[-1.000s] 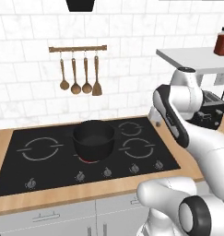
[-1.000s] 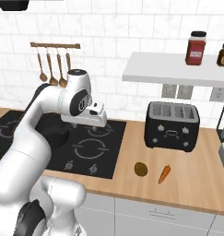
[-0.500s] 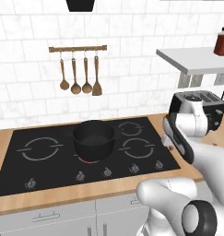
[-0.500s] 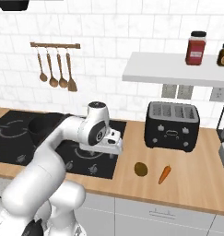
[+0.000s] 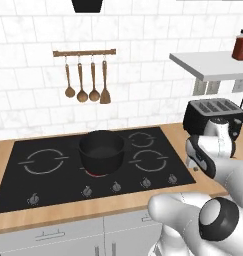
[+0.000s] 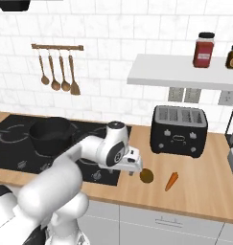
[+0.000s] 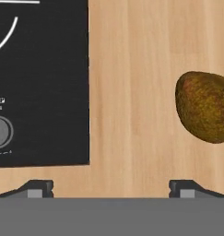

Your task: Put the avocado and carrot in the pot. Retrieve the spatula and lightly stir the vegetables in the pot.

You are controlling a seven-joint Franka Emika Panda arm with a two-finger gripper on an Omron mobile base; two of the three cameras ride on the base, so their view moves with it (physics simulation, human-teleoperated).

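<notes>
Brown avocado (image 7: pixel 204 107) lies on the tabletop (image 7: pixel 132 69) beside my claw (image 7: pixel 111 186), off to one side. Claw spread wide, empty; I should centre over it before descending.

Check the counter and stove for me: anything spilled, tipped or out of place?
Nothing stands out. The squat black pot sits upright on the stove, the brown-green avocado and slim orange carrot lie apart on the wooden counter, unspilled, and the open gripper hovers beside the avocado.

White arm bent low, tool (image 7: pixel 111 188) downward, fingers wide apart, empty.
</notes>
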